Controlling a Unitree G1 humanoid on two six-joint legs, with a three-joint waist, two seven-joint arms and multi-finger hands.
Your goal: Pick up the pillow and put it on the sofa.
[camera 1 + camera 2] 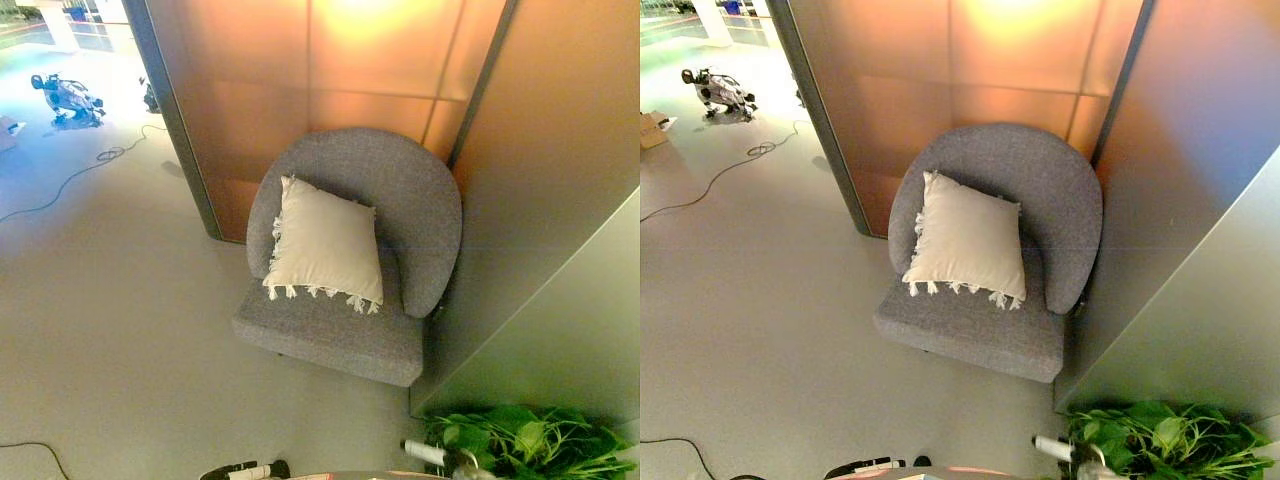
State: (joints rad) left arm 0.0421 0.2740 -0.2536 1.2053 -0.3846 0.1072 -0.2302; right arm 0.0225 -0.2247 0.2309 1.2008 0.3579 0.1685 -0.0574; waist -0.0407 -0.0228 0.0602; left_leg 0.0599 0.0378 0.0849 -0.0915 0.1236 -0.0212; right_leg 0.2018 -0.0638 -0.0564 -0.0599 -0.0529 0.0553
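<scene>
At the lower edge of the left eye view, only a small part of the left hand [243, 470], dark with white pieces; cannot tell if released or clenched. Well ahead of it and slightly to its right, the pillow [325, 245], cream, nearly square, so no real long axis. Leans upright against the backrest of the grey sofa [335, 335], fringed lower edge touching the seat, one corner turned a little upward. Judged from this, already placed where the task wants it, with nothing left to carry. Between this hand and the sofa only bare floor [120, 330], nothing in the way.

In the right eye view, a small part of the right hand [1055, 447], white and dark, low by the green plant [1165, 438]; impossible to tell its state either. Pillow ahead of it and to its left, well apart. Both hands seemingly about equally far, the right one crowded by the plant's leaves just beside it and by the grey partition [1200, 320] further to its right. Behind the sofa, an amber wall panel [970, 70].
</scene>
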